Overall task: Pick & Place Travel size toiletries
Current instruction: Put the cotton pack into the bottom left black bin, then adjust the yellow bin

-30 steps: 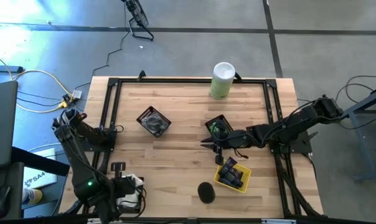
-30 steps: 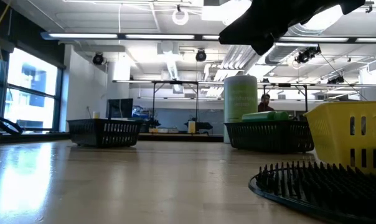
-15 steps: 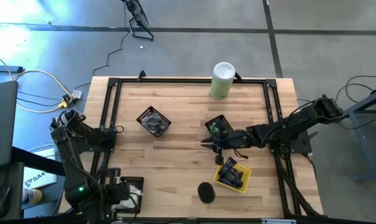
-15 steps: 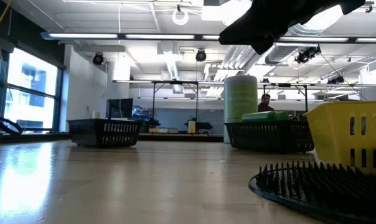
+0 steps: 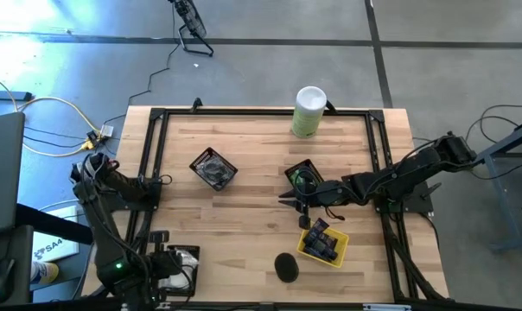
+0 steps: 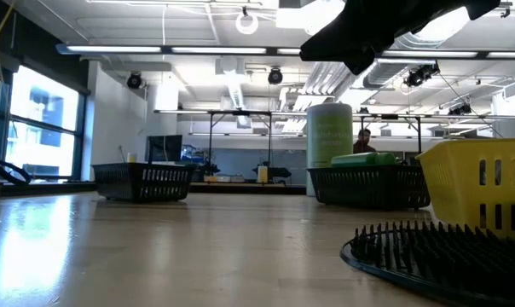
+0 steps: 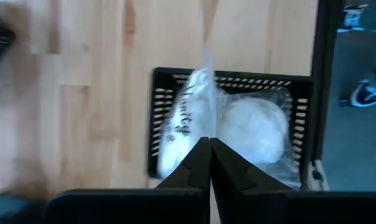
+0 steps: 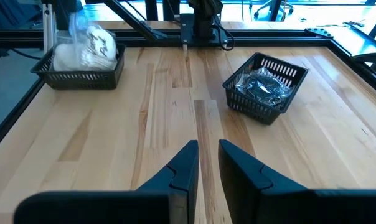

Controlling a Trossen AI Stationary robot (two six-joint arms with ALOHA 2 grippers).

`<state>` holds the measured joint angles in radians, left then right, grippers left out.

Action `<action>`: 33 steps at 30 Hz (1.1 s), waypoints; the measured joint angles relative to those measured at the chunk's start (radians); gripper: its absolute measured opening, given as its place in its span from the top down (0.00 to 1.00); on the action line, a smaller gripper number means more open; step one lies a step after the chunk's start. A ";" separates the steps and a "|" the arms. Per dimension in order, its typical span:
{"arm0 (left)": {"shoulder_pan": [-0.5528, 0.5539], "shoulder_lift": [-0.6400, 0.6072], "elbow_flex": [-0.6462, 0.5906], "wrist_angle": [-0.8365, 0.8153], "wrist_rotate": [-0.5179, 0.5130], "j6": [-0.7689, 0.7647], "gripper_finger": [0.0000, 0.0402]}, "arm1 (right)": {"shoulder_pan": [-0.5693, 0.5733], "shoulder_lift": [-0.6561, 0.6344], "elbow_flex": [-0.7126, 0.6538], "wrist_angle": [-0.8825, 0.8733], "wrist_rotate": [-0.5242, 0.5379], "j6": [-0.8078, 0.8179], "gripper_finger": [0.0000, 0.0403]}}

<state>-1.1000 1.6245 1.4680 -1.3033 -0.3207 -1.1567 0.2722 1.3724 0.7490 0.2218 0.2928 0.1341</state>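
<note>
Over at the desk's (image 5: 244, 225) left corner, on the edge opposite the tall canister (image 5: 308, 111), the left gripper (image 7: 210, 155) hangs just above the corner basket (image 7: 160, 106), pointing straight down with its fingers pressed tight together. The white packets (image 7: 250, 127) are heaped in there, and one stands up on edge right at the fingertips. It may be nipped by a corner, but I can't say for sure that anything is held. Those packets look light, soft and crinkly, the sort that slide and crumple, so I'd pinch a sealed edge, not the puffy middle. Now the right arm: stretched long and low from the right edge toward the desk's centre, wrist level, the right gripper (image 8: 208, 155) held clear above the wood, fingers only a sliver apart and nothing between them. It sits between the middle basket (image 5: 289, 173), where a green bottle (image 5: 306, 180) shows, and the yellow basket (image 5: 306, 252) holding dark navy tubes (image 5: 323, 242). A bottle would be stiff and smooth, best taken across its body; the tubes give a little, so a mid-body grip seems safest. A flat black disc (image 5: 285, 266) lies loose near the yellow basket, thin and awkward to get under. More crinkly packets (image 8: 261, 87) fill the fourth basket (image 8: 287, 68), left of centre.
</note>
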 joint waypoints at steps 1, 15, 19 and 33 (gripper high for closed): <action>0.000 0.001 -0.018 0.030 0.005 0.000 1.00 | 0.000 0.000 0.000 0.000 0.000 0.000 0.86; 0.001 0.001 -0.047 0.045 0.023 -0.028 1.00 | 0.000 0.000 0.000 0.000 0.000 -0.006 0.86; 0.001 0.001 -0.047 0.046 0.039 -0.033 0.99 | 0.000 0.000 0.000 0.000 0.000 -0.006 0.86; 0.001 0.001 -0.047 0.040 0.043 -0.061 0.77 | 0.000 0.000 0.000 0.000 0.000 -0.007 0.86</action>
<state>-1.0988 1.6257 1.4212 -1.2637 -0.2778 -1.2178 0.2718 1.3724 0.7490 0.2218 0.2928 0.1272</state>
